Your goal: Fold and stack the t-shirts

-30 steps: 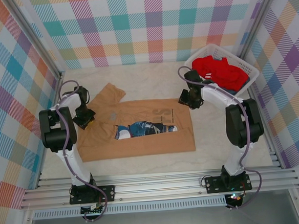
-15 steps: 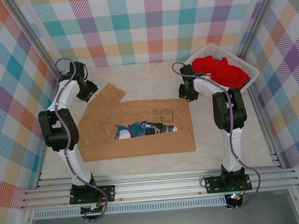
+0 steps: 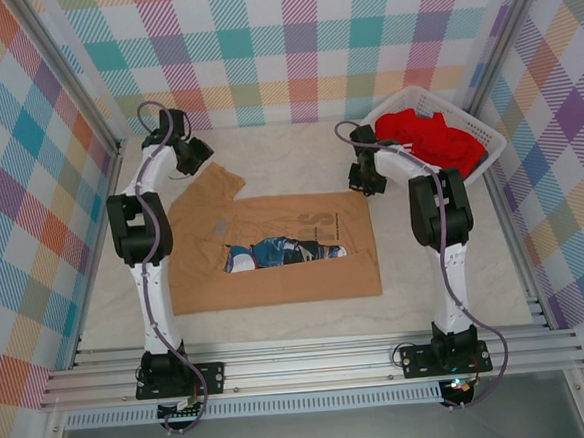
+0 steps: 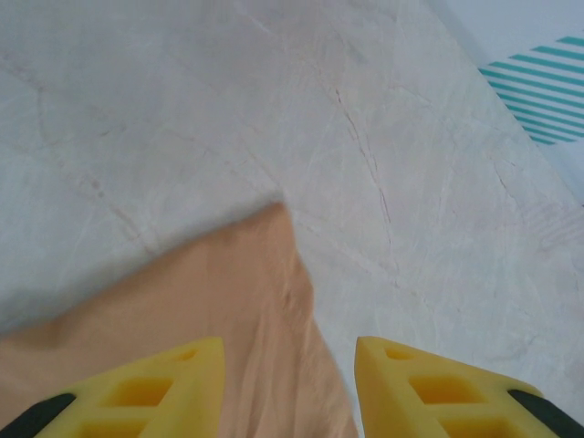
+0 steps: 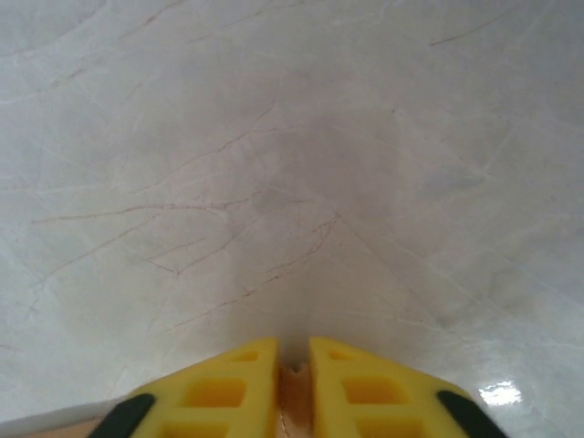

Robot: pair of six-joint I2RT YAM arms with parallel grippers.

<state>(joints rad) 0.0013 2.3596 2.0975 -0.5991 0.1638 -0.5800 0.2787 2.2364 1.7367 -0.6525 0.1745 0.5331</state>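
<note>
As it lies flat, soft tan-orange tee (image 3: 276,283)

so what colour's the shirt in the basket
The t-shirt is bright red, clearest in the top view.

White lattice basket (image 3: 494,137) at two o'clock on marbled table (image 3: 287,149) (faintly veined); checked walls (image 3: 260,51) around; aluminium rails (image 3: 312,363) at six.

Bright even light, faint glare
</note>
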